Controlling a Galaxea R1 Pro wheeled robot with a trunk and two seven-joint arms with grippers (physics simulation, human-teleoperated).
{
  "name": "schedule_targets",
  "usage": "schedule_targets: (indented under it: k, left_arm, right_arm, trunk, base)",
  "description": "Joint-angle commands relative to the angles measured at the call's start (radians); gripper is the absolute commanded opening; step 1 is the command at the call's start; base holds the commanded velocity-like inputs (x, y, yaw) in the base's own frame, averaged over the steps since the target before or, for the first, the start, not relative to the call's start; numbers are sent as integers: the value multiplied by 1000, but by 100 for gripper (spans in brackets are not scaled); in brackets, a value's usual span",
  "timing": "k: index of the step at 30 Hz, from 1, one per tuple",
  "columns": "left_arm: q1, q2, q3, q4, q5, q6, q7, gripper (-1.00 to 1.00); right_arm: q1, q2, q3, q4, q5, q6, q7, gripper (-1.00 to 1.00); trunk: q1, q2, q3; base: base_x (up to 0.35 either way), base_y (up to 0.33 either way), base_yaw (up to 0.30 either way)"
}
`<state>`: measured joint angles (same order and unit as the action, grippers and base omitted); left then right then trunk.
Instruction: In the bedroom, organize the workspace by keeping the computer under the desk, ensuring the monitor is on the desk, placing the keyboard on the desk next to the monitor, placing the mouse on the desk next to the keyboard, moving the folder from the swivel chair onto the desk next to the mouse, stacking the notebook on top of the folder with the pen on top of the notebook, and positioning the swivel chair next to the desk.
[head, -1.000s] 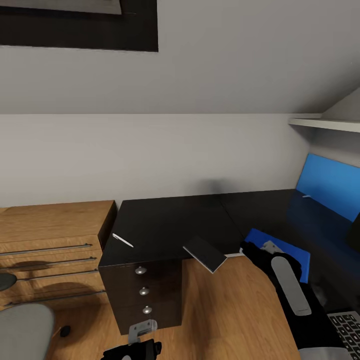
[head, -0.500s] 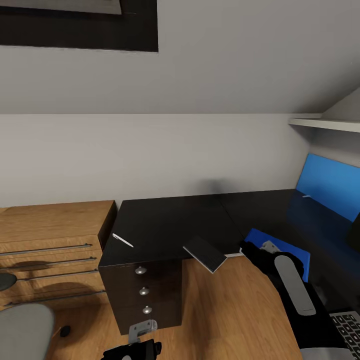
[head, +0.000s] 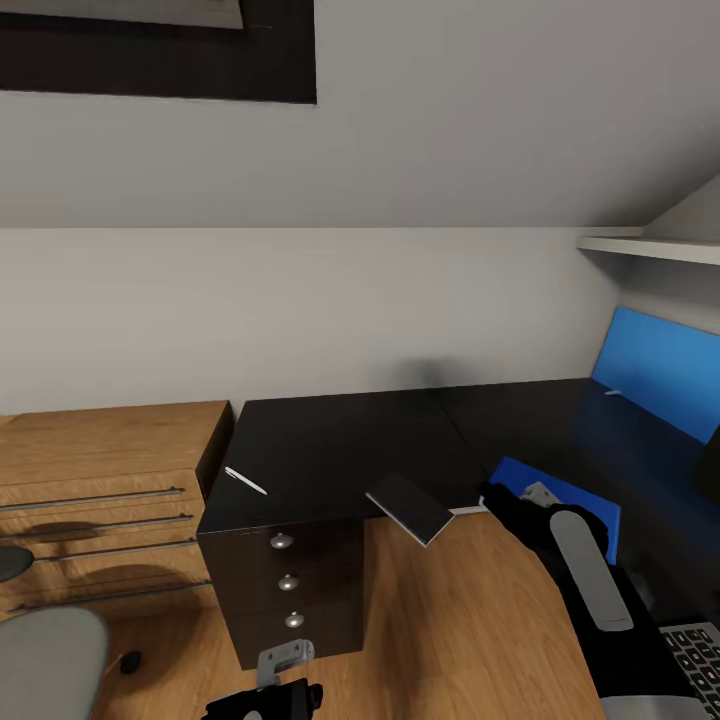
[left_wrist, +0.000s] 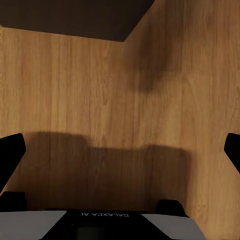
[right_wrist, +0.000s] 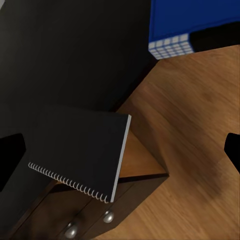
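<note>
The black desk (head: 340, 445) bears a white pen (head: 245, 481) near its left edge. A black spiral notebook (head: 410, 507) juts over the desk's front edge. The blue folder (head: 590, 505) lies on the desk by the inner corner, partly under my right arm (head: 585, 570). In the right wrist view the notebook (right_wrist: 75, 150) and the folder (right_wrist: 195, 20) lie ahead of my right gripper (right_wrist: 121, 150), which is open and apart from both. My left gripper (left_wrist: 120, 150) hangs open over the wooden floor. The keyboard (head: 695, 650) lies at the lower right. The swivel chair's grey seat (head: 45, 660) sits at the lower left.
A black drawer unit (head: 290, 590) with round knobs stands under the desk's left end. A low oak chest of drawers (head: 100, 480) stands beside it. The blue back panel (head: 665, 380) runs along the desk's right wing, below a white wall shelf (head: 650, 245).
My right arm has shifted slightly to the right and back over the folder. The notebook, pen and left arm have not moved.
</note>
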<state>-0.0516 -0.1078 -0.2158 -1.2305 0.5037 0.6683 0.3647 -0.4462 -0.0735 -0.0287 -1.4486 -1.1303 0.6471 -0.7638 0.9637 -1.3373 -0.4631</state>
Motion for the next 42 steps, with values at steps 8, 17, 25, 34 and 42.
schedule_targets:
  k: [8,17,25,34,42]
  left_arm:
    - [-1,0,0,-7,9,0,11,100]
    - [-1,2,3,-7,8,0,11,100]
    - [-1,7,9,-12,9,-1,11,100]
    - [-1,6,12,-73,9,-39,15,100]
    - [-1,5,13,-94,9,-78,17,100]
  right_arm:
    - [0,3,0,2,-9,-3,-11,100]
    - [0,3,0,2,-8,-3,-10,100]
    - [0,3,0,8,-8,-2,-8,100]
    - [0,4,0,25,-10,-3,-4,100]
    - [0,5,-3,102,-12,-5,9,100]
  trunk:
    - [0,-1,-1]
    - [0,-1,-2]
    - [0,-1,-2]
    - [0,-1,-2]
    - [27,-50,-24]
  base:
    - [-33,0,133]
    - [-290,51,76]
    - [-194,35,1]
    - [-11,2,0]
    - [-1,0,0]
